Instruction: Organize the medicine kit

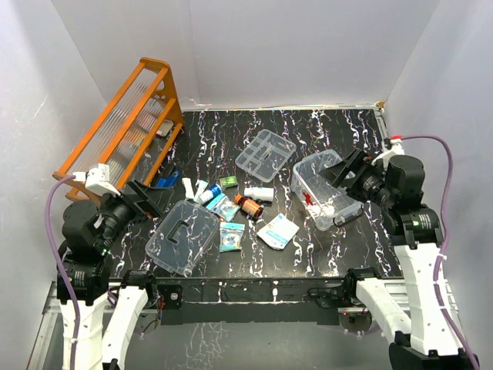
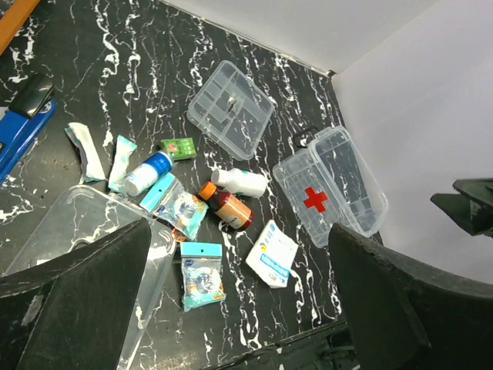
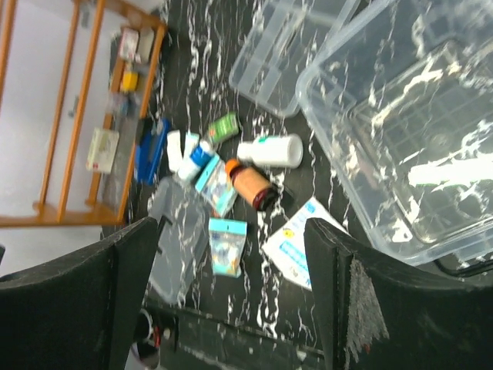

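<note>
Medicine box [image 1: 320, 186], tray [image 1: 266, 154] and lid [image 1: 183, 235] apart, bottles [image 1: 258, 193] loose between

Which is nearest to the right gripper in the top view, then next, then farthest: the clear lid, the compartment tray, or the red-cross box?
1. Red-cross box, right side, at the right gripper.
2. Compartment tray, centre back.
3. Clear lid, front left.

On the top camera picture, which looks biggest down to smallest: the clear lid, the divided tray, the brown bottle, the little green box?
1. clear lid
2. divided tray
3. brown bottle
4. green box, clearly smaller than the bottle
</note>
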Tool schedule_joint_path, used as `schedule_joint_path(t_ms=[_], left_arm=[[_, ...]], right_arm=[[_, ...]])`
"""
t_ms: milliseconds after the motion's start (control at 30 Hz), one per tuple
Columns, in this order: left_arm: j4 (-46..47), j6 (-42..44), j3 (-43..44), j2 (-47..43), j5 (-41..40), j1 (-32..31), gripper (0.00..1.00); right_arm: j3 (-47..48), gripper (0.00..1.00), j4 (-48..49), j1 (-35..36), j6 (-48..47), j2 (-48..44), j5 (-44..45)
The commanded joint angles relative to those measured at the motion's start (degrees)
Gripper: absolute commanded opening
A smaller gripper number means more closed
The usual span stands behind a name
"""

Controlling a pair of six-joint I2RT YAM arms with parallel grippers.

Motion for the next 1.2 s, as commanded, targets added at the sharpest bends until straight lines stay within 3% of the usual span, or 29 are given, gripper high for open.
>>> schedule_joint_path(t_ms=[0, 200, 500, 700, 1167], left_arm=[[0.97, 0.54, -1.46, 1.13, -1.04, -0.37, 0.99], [7.40, 1.40, -6.55, 4.45, 10.77, -0.36, 0.95], [15.77, -1.57, -10.88, 11.73, 17.55, -0.51, 0.91], [15.56, -1.07, -11.77, 13.53, 18.23, -1.75, 0.92], [14.66, 0.04, -10.83, 17.79, 20.73, -3.65, 0.92]], right_arm=[[-0.14, 0.73, -3.29, 1.96, -4.69, 3.63, -5.71], [-0.22, 0.67, -7.60, 3.54, -9.27, 9.41, -5.34], [-4.12, 0.66, -9.99, 11.02, -4.52, 12.86, -1.37], [-8.69, 0.69, -8.53, 18.20, 0.40, 13.60, 10.49], [-12.31, 0.68, -4.27, 18.40, 5.86, 14.71, 38.42]])
